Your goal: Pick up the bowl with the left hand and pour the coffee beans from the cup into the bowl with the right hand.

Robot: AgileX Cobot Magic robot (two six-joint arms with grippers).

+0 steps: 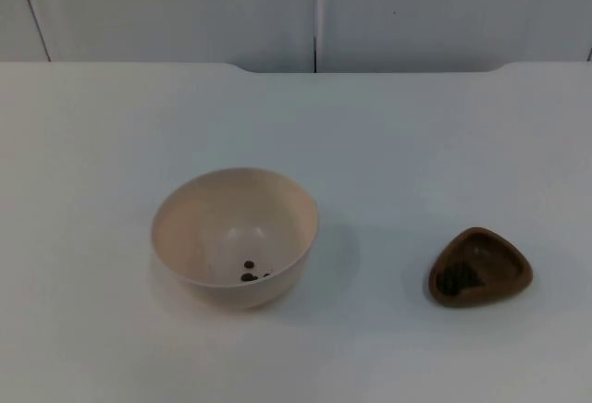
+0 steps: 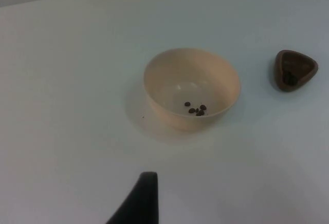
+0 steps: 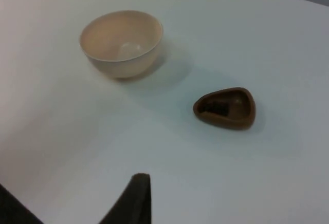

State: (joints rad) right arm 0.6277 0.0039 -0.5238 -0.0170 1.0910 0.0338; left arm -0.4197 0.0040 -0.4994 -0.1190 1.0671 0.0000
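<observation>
A cream bowl (image 1: pixel 235 237) stands upright on the white table (image 1: pixel 416 144) with a few coffee beans (image 1: pixel 252 272) in its bottom. To its right, well apart, sits a small brown cup (image 1: pixel 479 267) of rounded-triangle shape — a dark heap of beans lies inside. Bare table lies all round both, back to the grey partition wall (image 1: pixel 185 6). One fingertip each of the left gripper (image 2: pixel 140 199) and the right gripper (image 3: pixel 131 199) hangs above the table, short of the bowl and cup — the right gripper's fingers are apart; whether the left's are apart or closed, I cannot tell.
</observation>
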